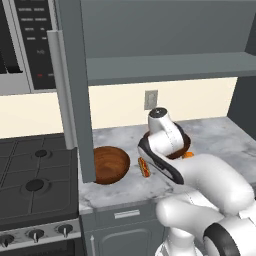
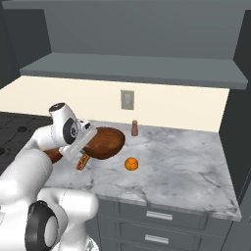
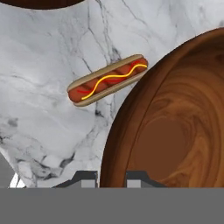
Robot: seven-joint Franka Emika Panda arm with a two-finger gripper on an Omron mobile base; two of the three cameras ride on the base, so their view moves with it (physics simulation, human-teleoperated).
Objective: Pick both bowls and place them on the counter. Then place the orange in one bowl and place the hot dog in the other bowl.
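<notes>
One reddish-brown bowl stands on the marble counter beside the open cabinet door; its edge also shows in the hand view. My gripper is shut on the rim of the second bowl, one finger inside and one outside. That bowl hangs tilted, low over the counter. The hot dog lies on the marble between the two bowls, just left of the held one. The orange rests on the counter right of the held bowl.
A small brown shaker stands near the back wall under the outlet. The black stovetop lies to the left, past the open grey cabinet door. A shelf runs overhead. Bare marble stretches to the right.
</notes>
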